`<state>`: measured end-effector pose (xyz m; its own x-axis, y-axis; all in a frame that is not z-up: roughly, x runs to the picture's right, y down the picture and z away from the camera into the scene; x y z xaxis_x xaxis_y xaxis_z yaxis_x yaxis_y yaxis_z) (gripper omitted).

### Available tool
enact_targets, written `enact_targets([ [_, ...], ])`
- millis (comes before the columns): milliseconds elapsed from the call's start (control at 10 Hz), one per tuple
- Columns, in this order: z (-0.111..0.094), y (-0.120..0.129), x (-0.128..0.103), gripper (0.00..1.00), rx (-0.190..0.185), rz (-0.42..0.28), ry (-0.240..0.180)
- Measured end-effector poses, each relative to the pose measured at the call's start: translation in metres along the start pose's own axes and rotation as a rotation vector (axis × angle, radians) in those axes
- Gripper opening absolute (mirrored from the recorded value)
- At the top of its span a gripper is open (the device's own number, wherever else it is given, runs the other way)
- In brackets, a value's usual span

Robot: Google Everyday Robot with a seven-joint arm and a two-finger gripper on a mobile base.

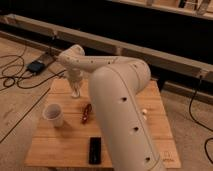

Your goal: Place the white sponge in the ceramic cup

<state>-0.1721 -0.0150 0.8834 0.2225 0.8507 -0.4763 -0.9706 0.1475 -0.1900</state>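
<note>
The ceramic cup (53, 114) stands upright on the left part of the wooden table (65, 147), pale with a darker inside. My gripper (76, 91) points down at the table's back left, behind the cup and a little to its right, about a hand's width away. A small whitish lump sits at the gripper's tip. I cannot tell whether it is the white sponge; no sponge shows anywhere else. My thick white arm (120, 105) crosses the table's right half.
A small red-brown object (86, 113) lies right of the cup. A black flat object (94, 150) lies near the front edge. A bit of a white bottle (144, 112) shows behind the arm. Cables and a black box (36, 66) lie on the floor at the left.
</note>
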Motion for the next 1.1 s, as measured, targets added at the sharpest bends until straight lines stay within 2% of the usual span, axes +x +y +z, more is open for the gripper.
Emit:
enact_targets([
  [200,-0.024,0.003,0.006,0.00,0.003,-0.015,-0.054],
  [500,-0.060,0.017,0.019,0.00,-0.023,-0.058,-0.130],
  [900,-0.106,0.051,0.056,0.00,-0.105,-0.157,-0.229],
  [1100,-0.114,0.067,0.076,0.00,-0.148,-0.198,-0.252],
])
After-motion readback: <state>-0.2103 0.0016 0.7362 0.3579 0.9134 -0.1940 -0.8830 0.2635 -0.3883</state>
